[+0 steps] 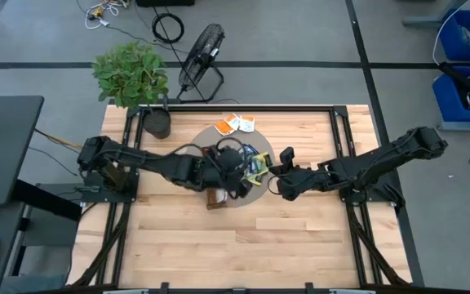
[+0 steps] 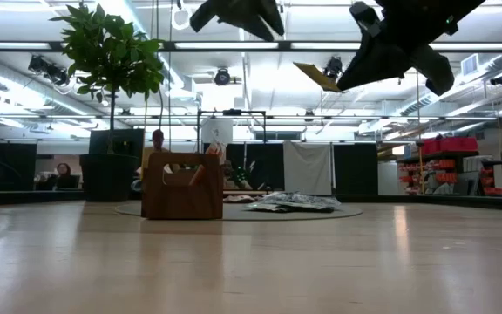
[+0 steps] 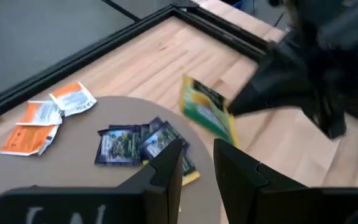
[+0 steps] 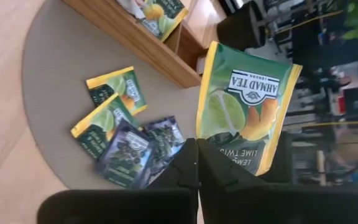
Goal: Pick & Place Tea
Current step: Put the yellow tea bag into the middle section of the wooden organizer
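Right gripper (image 4: 197, 163): fingers pressed together on a yellow-green sachet (image 4: 246, 106), held in the air over the right part of the round grey mat (image 1: 255, 194).
Left gripper (image 3: 197, 163): fingers slightly apart, holding nothing, above the mat.
Mat centre: dark blue sachets (image 3: 135, 144).
Mat's far edge: orange-and-white sachets (image 1: 236, 124).
Wooden tray (image 4: 135, 40): on the mat's near-left part.

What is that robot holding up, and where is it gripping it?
The right gripper is shut on a yellow-green tea sachet, pinching it at one edge, lifted above the mat. The left gripper holds nothing.
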You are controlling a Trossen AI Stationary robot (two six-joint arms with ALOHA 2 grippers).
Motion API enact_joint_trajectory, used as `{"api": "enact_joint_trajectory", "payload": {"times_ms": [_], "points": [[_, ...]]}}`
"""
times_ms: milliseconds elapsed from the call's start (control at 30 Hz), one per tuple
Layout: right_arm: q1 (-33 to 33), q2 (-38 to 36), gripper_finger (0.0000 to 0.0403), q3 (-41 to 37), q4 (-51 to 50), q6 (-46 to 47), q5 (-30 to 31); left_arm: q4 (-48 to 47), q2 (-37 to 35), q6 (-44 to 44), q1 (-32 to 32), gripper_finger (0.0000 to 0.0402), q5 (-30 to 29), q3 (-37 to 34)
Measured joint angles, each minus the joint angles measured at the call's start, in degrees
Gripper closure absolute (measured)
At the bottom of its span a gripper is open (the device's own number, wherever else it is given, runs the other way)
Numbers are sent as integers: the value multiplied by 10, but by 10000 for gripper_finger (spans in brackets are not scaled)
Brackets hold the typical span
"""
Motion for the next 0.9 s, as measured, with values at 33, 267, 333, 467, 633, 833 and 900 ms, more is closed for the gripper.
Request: {"api": "enact_joint_trajectory", "payload": {"times_ms": [33,267,333,467,633,833,900], "points": [[3,0,403,0,4,-9,6,3,-1,-3,8,305,10,0],[20,0,403,0,22,-70,27,69,-4,-8,92,305,231,0],[23,0,403,0,24,-83,27,84,-4,-17,120,305,303,0],[30,0,403,0,24,-102,28,89,-4,-36,167,305,404,0],[35,0,403,0,30,-119,28,99,-4,-52,206,305,500,0],[36,0,403,0,68,-173,27,114,-4,-81,220,305,577,0],[36,0,403,0,88,-194,27,112,-4,-91,216,305,581,0]]}}
